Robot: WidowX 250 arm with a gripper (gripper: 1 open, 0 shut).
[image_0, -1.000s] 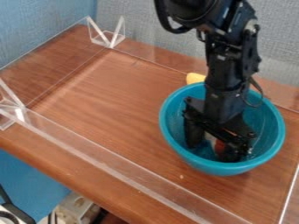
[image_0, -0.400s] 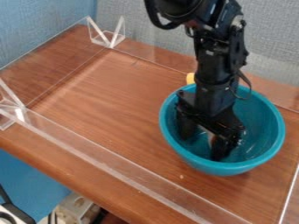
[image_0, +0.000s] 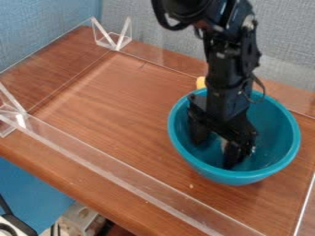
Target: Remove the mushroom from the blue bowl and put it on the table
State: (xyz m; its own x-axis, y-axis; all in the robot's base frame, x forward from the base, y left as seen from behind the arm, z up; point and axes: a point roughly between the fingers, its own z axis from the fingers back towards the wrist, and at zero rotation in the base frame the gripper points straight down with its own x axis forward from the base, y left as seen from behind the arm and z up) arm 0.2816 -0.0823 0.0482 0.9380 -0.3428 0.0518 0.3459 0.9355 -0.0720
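Over on the right side of the table, the blue bowl sits on the wood-grain top, close to the clear acrylic wall along the near edge. The black robot arm comes straight down from the top of the shot, and its gripper is reaching down inside the bowl, low enough that the fingers are below the rim. Both fingers are spread wide apart, and I can't see anything pinched between them.

As for the mushroom, honestly it's mostly hidden. You only get a small whitish-tan bit showing between the fingers, beside the right one. Can't tell if the fingers are touching it or just standing around it.

Behind the arm, a yellow object peeks out just past the far rim of the bowl. It looks like it's on the table, outside the bowl, but the arm covers most of it.
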